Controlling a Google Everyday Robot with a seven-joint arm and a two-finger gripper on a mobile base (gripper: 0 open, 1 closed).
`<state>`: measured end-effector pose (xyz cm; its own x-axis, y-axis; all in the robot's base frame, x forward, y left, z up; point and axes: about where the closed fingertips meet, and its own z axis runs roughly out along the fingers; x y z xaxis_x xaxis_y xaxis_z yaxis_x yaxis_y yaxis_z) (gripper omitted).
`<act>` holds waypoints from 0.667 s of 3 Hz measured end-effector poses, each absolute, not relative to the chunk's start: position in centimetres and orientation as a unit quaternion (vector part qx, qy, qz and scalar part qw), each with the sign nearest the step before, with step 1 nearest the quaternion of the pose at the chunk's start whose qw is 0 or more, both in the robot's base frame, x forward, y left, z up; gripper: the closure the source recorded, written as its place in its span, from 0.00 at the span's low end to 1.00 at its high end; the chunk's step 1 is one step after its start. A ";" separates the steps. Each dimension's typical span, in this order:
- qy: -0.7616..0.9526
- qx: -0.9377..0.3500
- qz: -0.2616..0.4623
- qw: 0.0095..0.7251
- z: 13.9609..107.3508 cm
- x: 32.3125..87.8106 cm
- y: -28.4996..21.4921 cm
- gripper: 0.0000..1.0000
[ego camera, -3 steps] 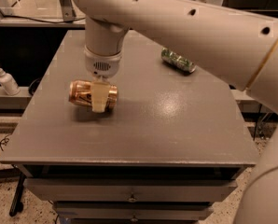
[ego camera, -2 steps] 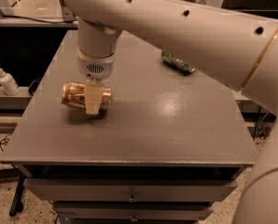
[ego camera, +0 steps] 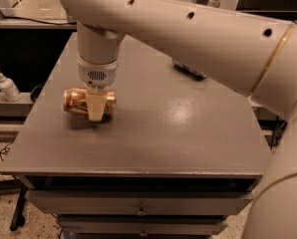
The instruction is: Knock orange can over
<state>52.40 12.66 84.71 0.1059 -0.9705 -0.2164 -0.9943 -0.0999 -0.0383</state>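
Table (ego camera: pixel 183 133), orange can (ego camera: pixel 74 101) toppled, gripper (ego camera: pixel 96 111) over it, both shifted left.

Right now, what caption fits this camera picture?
The gripper hangs at the orange can, which lies on its side on the grey table.

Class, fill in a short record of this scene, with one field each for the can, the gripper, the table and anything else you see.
orange can: lying on its side, left part of the table
gripper: pointing down, directly over the orange can
table: grey top, drawers below
dark item: lying at the back, partly hidden by the arm
white bottle: upright, beyond the table's left edge
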 end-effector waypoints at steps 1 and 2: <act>0.668 -0.736 0.068 0.089 84.8 52.3 12.4 0.00; 0.674 -0.728 0.073 0.104 85.2 52.2 12.1 0.00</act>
